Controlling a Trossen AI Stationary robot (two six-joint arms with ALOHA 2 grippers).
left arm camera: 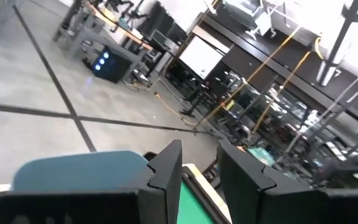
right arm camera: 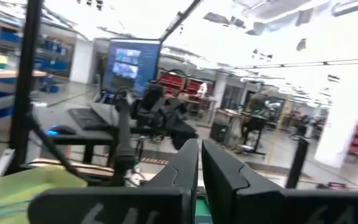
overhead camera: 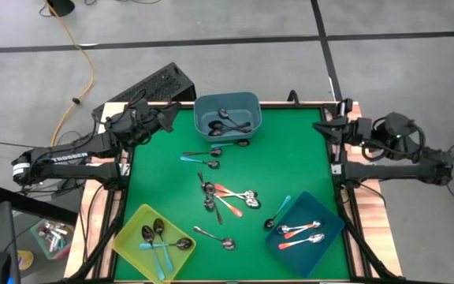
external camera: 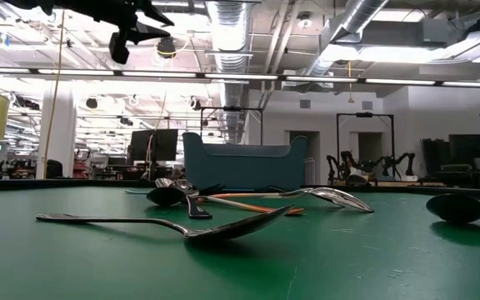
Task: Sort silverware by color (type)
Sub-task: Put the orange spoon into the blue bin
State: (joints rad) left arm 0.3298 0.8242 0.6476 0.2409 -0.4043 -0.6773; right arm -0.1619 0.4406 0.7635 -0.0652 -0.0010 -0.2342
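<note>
Both arms are hanging back at the far corners of the green table (overhead camera: pixel 298 150); the left gripper (overhead camera: pixel 181 108) is hovering just left of the grey-blue bin (overhead camera: pixel 227 105), its fingers (left arm camera: pixel 169 165) standing apart with nothing between them; the right gripper (overhead camera: pixel 321 126) is sitting at the far right edge, its fingers (right arm camera: pixel 185 163) drawn nearly together, only a thin slit showing, and gripping nothing. The silverware (overhead camera: pixel 228 197) is lying scattered mid-table, a tangle of spoons with teal, orange-red and dark handles; dark spoons are resting in the grey-blue bin at the far edge; teal-handled ones are lying in the yellow bin (overhead camera: pixel 124 241) at the near left; orange-red ones are lying in the dark blue bin (overhead camera: pixel 333 225) at the near right; one dark spoon (overhead camera: pixel 215 237) is lying alone near the yellow bin.
</note>
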